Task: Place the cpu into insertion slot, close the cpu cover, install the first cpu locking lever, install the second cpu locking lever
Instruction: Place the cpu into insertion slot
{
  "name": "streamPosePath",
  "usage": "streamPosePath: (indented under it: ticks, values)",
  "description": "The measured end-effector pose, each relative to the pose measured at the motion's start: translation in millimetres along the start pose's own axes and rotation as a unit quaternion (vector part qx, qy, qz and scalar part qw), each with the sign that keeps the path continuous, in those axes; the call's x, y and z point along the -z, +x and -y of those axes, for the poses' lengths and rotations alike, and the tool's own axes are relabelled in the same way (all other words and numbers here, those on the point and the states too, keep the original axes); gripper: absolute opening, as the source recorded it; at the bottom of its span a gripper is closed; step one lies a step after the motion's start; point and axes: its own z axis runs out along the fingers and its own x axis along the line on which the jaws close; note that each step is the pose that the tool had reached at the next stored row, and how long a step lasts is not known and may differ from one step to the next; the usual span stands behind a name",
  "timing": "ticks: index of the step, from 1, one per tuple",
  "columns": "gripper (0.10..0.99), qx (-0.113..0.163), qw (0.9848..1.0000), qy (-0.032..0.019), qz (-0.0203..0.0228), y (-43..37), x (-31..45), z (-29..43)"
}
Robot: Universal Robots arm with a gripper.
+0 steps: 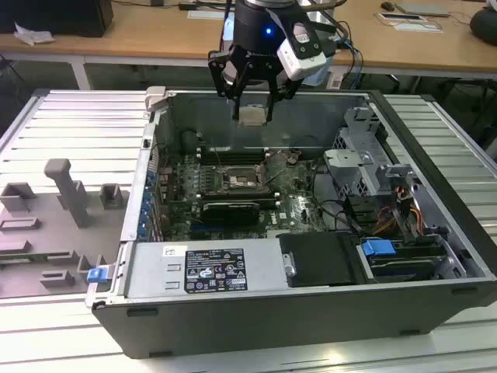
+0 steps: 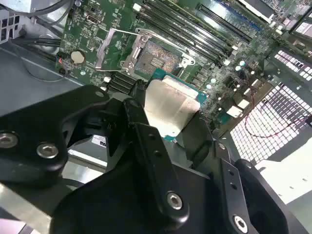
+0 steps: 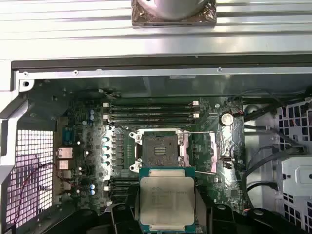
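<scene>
Holds the cpu (image 1: 251,116) pinched by two edges in the gripper (image 1: 252,116). Small, flat and square, with a pale silvery top and a green rim in both wrist views. Hangs high over the open case (image 1: 233,311), well apart from the insertion slot (image 3: 159,148). Down on the board, that slot uncovered and dark-centred, with the cpu cover (image 2: 104,48) flipped up beside it. Just past it, long black memory slots (image 3: 151,111).

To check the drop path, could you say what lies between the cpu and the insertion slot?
Nothing: in the exterior view bare air separates the cpu, held in the gripper, from the uncovered insertion slot below.
</scene>
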Motion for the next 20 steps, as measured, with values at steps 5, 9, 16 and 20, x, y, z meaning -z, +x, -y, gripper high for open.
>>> streamPosePath:
  ticks: [5,9,16,20]
  values:
    - [0.541,-0.040,0.9992,-0.0007,0.0036,0.0,-0.2,0.0]
    - [0.541,-0.075,0.9971,-0.0014,0.0068,0.0,-0.6,0.1]
    - [0.541,-0.131,0.9913,-0.0024,0.0117,0.0,-1.3,0.1]
    - [0.541,-0.158,0.9873,-0.0030,0.0142,0.0,-1.7,0.2]
